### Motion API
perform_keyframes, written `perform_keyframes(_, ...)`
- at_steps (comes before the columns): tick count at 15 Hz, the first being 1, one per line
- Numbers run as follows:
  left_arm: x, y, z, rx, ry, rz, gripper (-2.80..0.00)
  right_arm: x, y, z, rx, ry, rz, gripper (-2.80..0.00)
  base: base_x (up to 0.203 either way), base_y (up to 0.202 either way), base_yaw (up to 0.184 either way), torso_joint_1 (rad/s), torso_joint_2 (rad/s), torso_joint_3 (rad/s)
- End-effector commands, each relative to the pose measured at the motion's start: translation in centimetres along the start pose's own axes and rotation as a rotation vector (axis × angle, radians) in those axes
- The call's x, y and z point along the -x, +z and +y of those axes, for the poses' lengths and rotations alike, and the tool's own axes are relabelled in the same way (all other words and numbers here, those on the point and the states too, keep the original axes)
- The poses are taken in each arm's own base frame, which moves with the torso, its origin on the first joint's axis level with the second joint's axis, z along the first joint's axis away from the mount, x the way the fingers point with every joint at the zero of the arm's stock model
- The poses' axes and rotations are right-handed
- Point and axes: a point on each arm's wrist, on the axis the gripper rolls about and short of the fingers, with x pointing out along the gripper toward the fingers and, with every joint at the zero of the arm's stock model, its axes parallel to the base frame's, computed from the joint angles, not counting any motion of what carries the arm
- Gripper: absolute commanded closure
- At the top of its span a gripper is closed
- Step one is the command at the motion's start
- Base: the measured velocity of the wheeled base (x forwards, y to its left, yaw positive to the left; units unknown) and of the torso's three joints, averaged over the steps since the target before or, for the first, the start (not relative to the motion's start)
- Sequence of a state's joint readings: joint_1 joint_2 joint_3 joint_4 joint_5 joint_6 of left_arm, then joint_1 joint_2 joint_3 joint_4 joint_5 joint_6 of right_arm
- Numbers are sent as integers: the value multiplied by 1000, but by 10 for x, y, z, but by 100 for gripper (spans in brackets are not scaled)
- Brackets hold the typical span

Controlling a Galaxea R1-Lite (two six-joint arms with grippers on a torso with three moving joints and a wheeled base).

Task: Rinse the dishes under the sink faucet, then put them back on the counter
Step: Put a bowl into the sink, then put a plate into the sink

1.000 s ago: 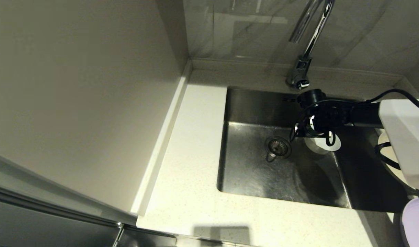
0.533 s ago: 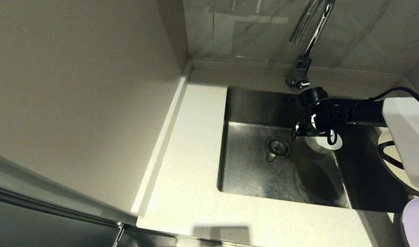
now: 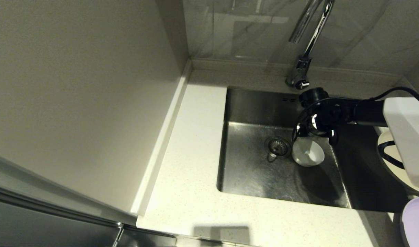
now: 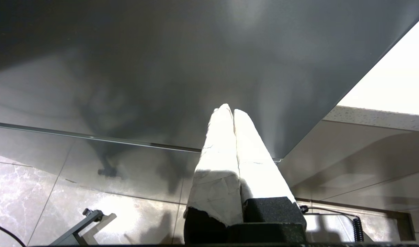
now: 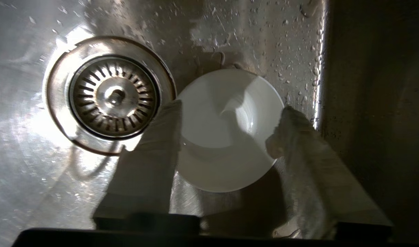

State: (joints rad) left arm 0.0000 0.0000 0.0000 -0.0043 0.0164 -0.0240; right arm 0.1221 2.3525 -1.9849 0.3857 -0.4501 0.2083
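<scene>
The small white bowl point(image 3: 308, 153) is round and glossy, with a smooth glazed inside that catches a soft highlight near its centre; it lies on the bottom of the sink point(image 3: 250, 171), tipped a little so its mouth faces up and toward the near side. It rests just right of the drain strainer point(image 3: 277, 146), close to the sink's right wall. In the right wrist view the bowl point(image 5: 226, 128) sits between the two padded fingers point(image 5: 154, 151), its rim just beside the strainer's ring point(image 5: 110, 94).

The right hand point(image 3: 314, 134) hangs directly above the bowl with its fingers spread apart, one on either side of the rim, gripping nothing. Whether the pads touch the rim cannot be told.

The sink is a deep square basin of brushed stainless steel, scuffed and beaded with water drops along its far and right walls. The strainer is a round slotted metal disc with a centre knob. The faucet point(image 3: 304, 58) is a shiny chrome gooseneck rising from the far ledge. The bench point(image 3: 192, 178) is white speckled stone. At the right edge a cream plate point(image 3: 384, 140) and a pale lavender plate point(image 3: 414, 223) lie partly hidden behind the arm.

The left hand point(image 4: 233, 115) is parked in front of the bench, its wrapped fingers pressed together.
</scene>
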Motion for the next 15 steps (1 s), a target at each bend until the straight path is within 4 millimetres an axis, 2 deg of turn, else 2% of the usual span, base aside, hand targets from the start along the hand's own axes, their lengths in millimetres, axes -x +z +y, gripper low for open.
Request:
perform_keyframes(1, 0, 0, 0, 1, 0, -2, 0, 24, 13, -8, -28, 7, -37, -280, 0, 0, 0, 0, 0, 0)
perform_keyframes(2, 0, 0, 0, 1, 0, -2, 0, 46, 21, -17, -42, 17, -48, -280, 0, 0, 0, 0, 0, 0)
perform_keyframes(3, 0, 0, 0, 1, 0, -2, 0, 76, 29, -30, -54, 42, -56, -280, 0, 0, 0, 0, 0, 0)
perform_keyframes(5, 0, 0, 0, 1, 0, -2, 0, 153, 40, -64, -86, 128, -66, -280, 0, 0, 0, 0, 0, 0)
perform_keyframes(7, 0, 0, 0, 1, 0, -2, 0, 223, 31, -99, -103, 182, -76, -280, 0, 0, 0, 0, 0, 0)
perform_keyframes(9, 0, 0, 0, 1, 0, -2, 0, 275, 4, -130, -83, 208, -81, -280, 0, 0, 0, 0, 0, 0)
perform_keyframes(11, 0, 0, 0, 1, 0, -2, 0, 310, -33, -156, -36, 203, -72, -280, 0, 0, 0, 0, 0, 0)
perform_keyframes(12, 0, 0, 0, 1, 0, -2, 0, 318, -48, -166, -21, 185, -55, -280, 0, 0, 0, 0, 0, 0)
perform_keyframes(15, 0, 0, 0, 1, 0, -2, 0, 324, -83, -189, -1, 79, 120, -280, 0, 0, 0, 0, 0, 0)
